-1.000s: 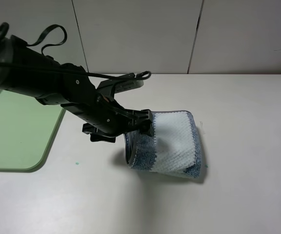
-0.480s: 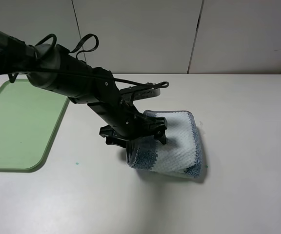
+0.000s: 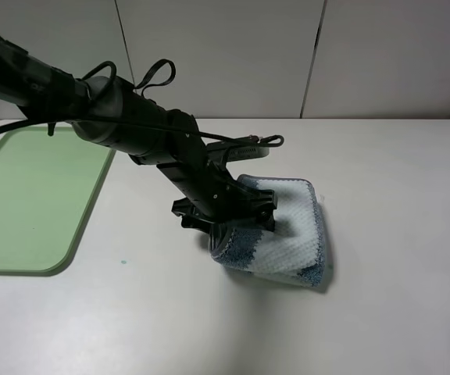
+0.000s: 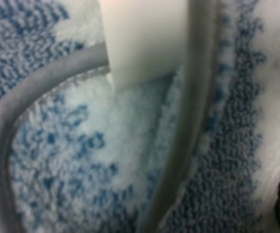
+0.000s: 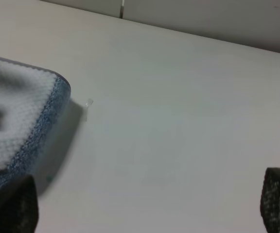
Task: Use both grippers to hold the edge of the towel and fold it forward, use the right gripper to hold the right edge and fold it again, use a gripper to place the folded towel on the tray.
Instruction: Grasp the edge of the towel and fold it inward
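Striped terry towel sits folded on the counter, well right of the green tray. Left hand is down at its left edge with jaws apart; the wrist view shows one white finger pressed into the pile beside the grey hem. Right hand hangs spread over bare counter, holding nothing. For a clean pickup I'd get one finger under all layers before closing, or the fold will peel open on the lift.
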